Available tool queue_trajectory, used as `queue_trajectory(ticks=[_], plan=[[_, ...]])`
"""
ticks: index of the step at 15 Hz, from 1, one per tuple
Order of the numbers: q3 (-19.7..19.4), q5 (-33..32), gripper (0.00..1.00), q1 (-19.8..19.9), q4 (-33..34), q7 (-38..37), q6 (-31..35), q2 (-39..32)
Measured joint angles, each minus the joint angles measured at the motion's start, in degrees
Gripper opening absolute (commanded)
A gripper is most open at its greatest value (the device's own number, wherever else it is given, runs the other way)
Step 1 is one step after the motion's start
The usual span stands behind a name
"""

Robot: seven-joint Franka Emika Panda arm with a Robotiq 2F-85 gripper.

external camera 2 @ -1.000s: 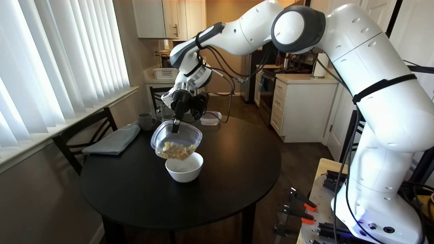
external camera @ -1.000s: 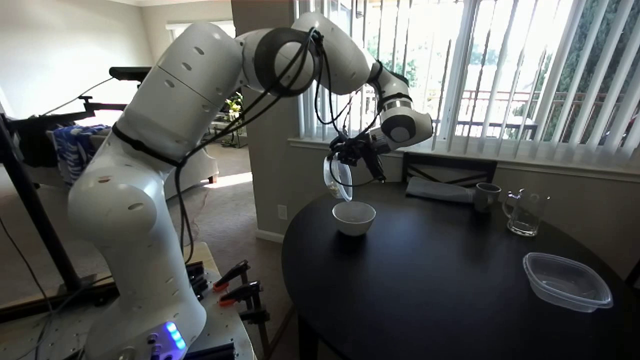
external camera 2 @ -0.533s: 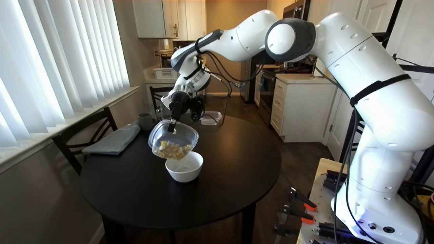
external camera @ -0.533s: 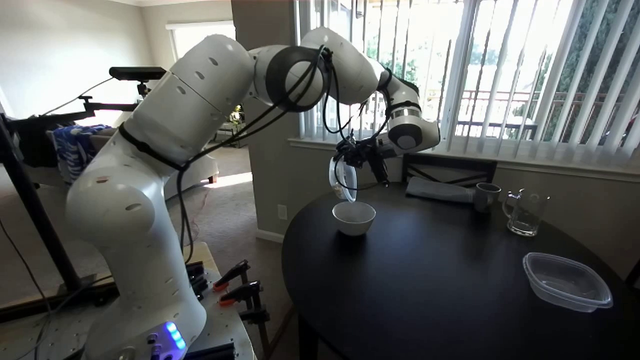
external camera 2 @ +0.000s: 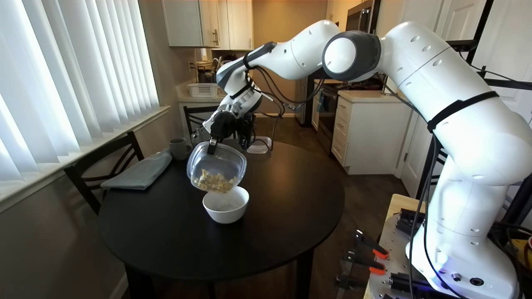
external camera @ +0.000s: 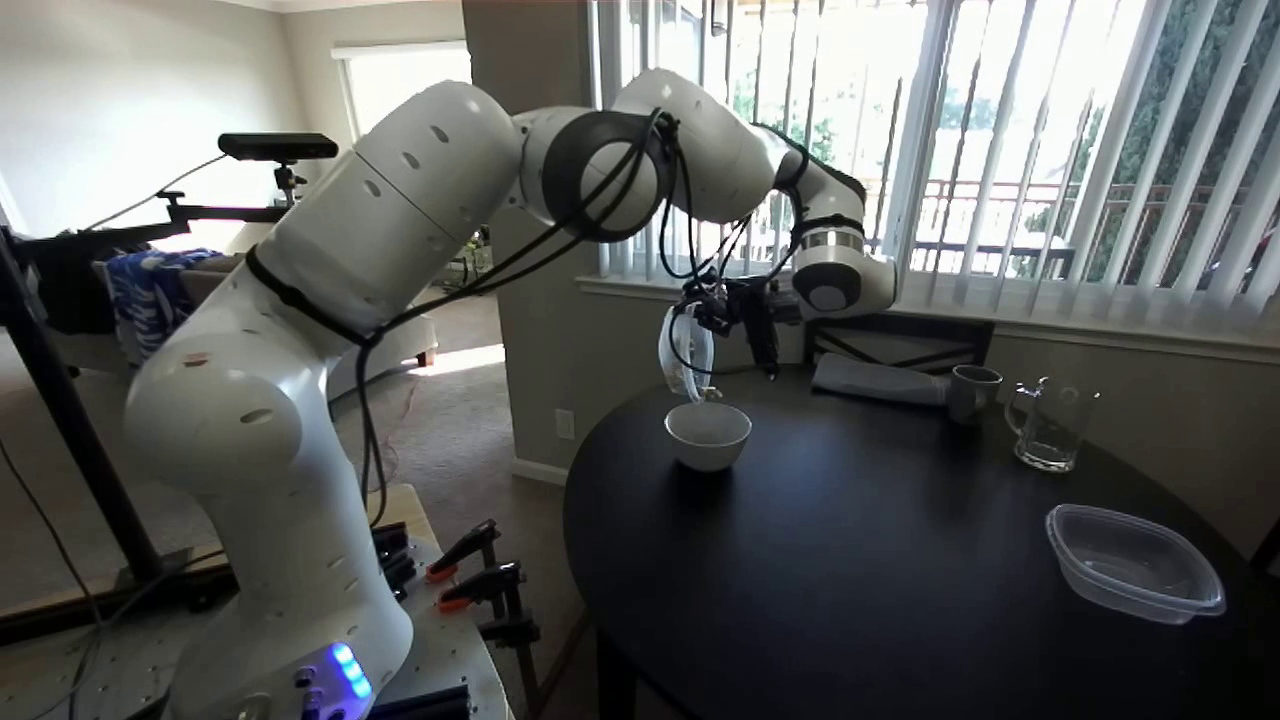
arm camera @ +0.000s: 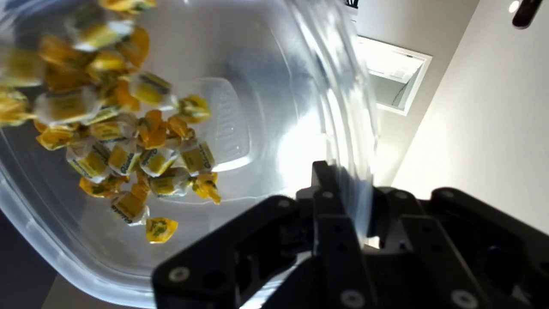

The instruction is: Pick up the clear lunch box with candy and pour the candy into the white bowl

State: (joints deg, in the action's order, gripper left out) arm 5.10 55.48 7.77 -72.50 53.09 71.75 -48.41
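My gripper (arm camera: 349,193) is shut on the side wall of the clear lunch box (arm camera: 266,103). In both exterior views the lunch box (external camera: 684,345) (external camera 2: 222,160) hangs tipped nearly on edge, its lower rim just above the white bowl (external camera: 708,442) (external camera 2: 226,212). The gripper (external camera 2: 213,147) holds its upper side. The yellow and orange wrapped candy (arm camera: 124,146) lies heaped in the lower part of the box, as an exterior view also shows (external camera 2: 214,181). A few pieces (external camera: 711,393) show at the lower rim. The bowl stands upright; no candy is discernible in it.
On the dark round table (external camera: 850,560) stand a wide clear container (external camera: 1135,565), a glass mug (external camera: 1055,425), a grey mug (external camera: 972,392) and a folded grey cloth (external camera: 875,380). A chair (external camera 2: 110,166) stands against the table by the window.
The arm's elbow has come down, but the gripper has stayed at about the same height. The lunch box has tipped further, to nearly on edge, and candy pieces now show at its lower rim. The bowl has not moved.
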Motion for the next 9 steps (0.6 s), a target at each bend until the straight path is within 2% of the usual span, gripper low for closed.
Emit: queue_trajectory(ticks=[9], plan=[[0.00, 4.95, 0.04, 0.46, 2.19, -8.22, -0.96, -3.03]])
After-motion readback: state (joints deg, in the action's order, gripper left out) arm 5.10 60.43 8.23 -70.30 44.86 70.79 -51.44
